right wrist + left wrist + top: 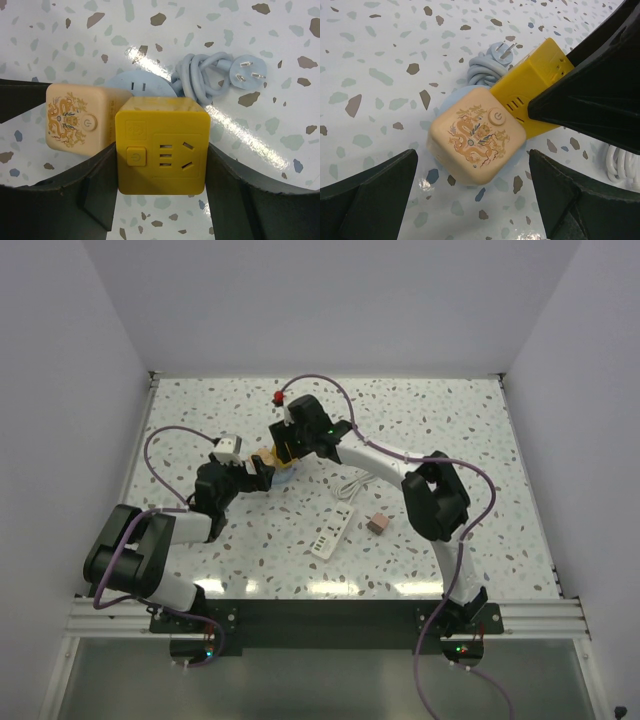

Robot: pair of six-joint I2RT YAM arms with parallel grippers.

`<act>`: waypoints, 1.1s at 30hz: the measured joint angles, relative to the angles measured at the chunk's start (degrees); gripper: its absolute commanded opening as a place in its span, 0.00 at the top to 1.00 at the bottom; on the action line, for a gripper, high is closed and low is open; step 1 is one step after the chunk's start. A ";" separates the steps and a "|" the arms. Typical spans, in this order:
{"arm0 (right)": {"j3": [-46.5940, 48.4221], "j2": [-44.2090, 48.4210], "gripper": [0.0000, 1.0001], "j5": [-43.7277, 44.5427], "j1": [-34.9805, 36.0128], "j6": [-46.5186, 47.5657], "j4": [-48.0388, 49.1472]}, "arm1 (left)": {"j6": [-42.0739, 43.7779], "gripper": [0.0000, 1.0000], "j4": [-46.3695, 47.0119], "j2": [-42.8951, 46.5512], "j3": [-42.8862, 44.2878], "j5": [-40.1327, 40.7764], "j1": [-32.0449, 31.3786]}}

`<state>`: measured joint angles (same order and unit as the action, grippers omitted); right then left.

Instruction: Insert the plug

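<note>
The dusty-pink plug point(377, 524) lies on the table right of centre, away from both grippers. My right gripper point(161, 165) is shut on the yellow cube point(162, 145), with a finger pressed against each side; the cube's socket face is towards the camera. The peach cube point(476, 140), printed with a dragon, sits against the yellow cube point(532, 80). My left gripper point(473, 160) is open, its fingers on either side of the peach cube's near corner and not touching it. In the top view both grippers, left point(262, 470) and right point(287, 445), meet at the cubes.
A white power strip point(333, 533) lies next to the pink plug. A light-blue round base point(145, 85) sits under the cubes, with a coiled light-blue cord and a three-pin plug point(248, 75). White walls border the speckled table point(450, 420).
</note>
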<state>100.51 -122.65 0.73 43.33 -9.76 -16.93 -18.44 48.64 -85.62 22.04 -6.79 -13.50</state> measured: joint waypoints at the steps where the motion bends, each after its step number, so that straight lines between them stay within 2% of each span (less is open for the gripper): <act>1: 0.00 0.00 1.00 -0.02 0.00 -0.13 0.20 | 0.00 0.01 0.00 0.00 0.00 -0.07 0.00; 18: 1.27 -1.18 1.00 0.92 0.07 -0.31 0.15 | 0.00 0.01 0.02 0.00 0.00 -0.13 0.00; 33: 11.10 -7.08 1.00 1.38 0.11 0.20 -3.74 | 0.04 0.01 0.04 -0.90 0.28 -0.35 0.00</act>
<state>111.61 -129.73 2.11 43.44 -9.56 -20.67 -18.39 48.69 -86.52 22.33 -7.14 -13.50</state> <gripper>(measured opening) 0.639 0.985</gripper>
